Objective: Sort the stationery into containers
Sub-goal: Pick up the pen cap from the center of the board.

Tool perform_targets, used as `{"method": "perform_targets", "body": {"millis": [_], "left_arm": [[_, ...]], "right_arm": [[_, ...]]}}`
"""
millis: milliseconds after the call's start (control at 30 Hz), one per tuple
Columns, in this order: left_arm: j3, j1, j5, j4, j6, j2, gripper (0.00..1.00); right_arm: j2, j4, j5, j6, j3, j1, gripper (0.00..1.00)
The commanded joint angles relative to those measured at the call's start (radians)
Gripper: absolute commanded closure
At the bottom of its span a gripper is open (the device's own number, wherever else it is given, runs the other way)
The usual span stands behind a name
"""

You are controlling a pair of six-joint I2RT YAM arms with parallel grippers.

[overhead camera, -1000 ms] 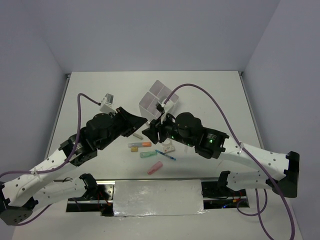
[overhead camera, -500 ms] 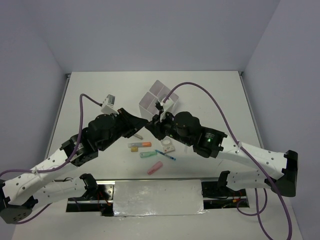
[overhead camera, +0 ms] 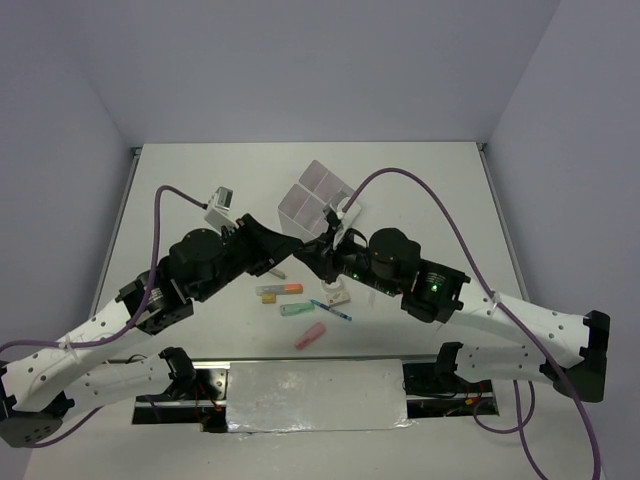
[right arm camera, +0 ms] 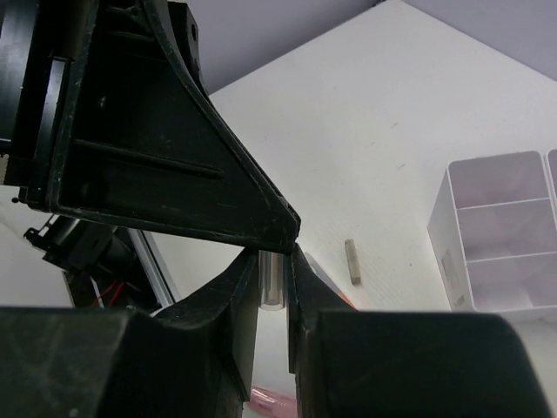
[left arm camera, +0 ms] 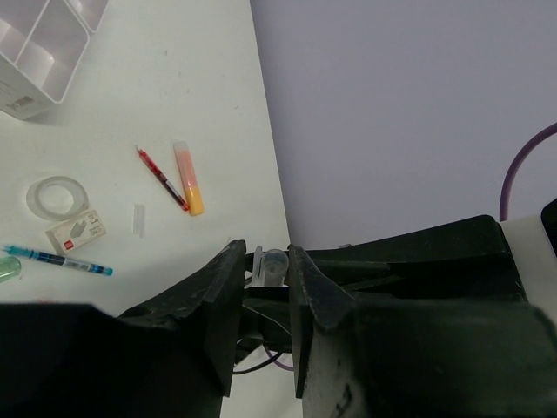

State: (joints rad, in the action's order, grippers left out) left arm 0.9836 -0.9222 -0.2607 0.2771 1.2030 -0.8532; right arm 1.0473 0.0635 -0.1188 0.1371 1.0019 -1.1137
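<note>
1. A white table [overhead camera: 420, 190] stands between pale grey walls, with the box [overhead camera: 310, 185] at the far middle.
2. Just short of the box and raised off the table, both grippers meet tip to tip around one small clear tube [left arm camera: 275, 263].
3. The right gripper [right arm camera: 274, 261] looks clamped on the tube. The left gripper [left arm camera: 265, 261] flanks it closely, but I cannot tell whether its jaws press.
4. The step looks like a hand-over between the arms.
5. Next, one arm must hold firm while the other lets go and backs straight off. The tube then goes over a compartment.
6. The orange marker [left arm camera: 188, 178], red pen [left arm camera: 161, 178], tape [left arm camera: 57, 196], eraser [left arm camera: 77, 232] and blue pen [left arm camera: 61, 259] lie unsorted, so most of the task remains.
</note>
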Motion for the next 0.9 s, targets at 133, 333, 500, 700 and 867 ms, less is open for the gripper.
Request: {"method": "perform_targets", "body": {"millis": [133, 333, 500, 700, 867], "left_arm": [[0.010, -0.014, 0.058, -0.084, -0.043, -0.003, 0.66], [0.001, -0.021, 0.084, -0.125, -0.060, 0.005, 0.75], [-0.014, -0.024, 0.120, -0.165, -0.056, 0.005, 0.87], [-0.014, -0.033, 0.100, -0.161, -0.085, 0.003, 1.00], [-0.010, -0.033, -0.024, -0.084, -0.102, 0.032, 1.00]], "right_arm": [[-0.027, -0.093, 0.091, -0.040, -0.002, -0.009, 1.00], [-0.041, -0.123, 0.114, -0.036, -0.023, -0.003, 1.00], [-0.043, -0.134, 0.114, -0.025, -0.023, 0.011, 1.00], [-0.046, -0.151, 0.183, -0.031, -0.040, 0.031, 0.42], [-0.087, -0.151, 0.247, -0.021, -0.069, 0.052, 0.00]]}}
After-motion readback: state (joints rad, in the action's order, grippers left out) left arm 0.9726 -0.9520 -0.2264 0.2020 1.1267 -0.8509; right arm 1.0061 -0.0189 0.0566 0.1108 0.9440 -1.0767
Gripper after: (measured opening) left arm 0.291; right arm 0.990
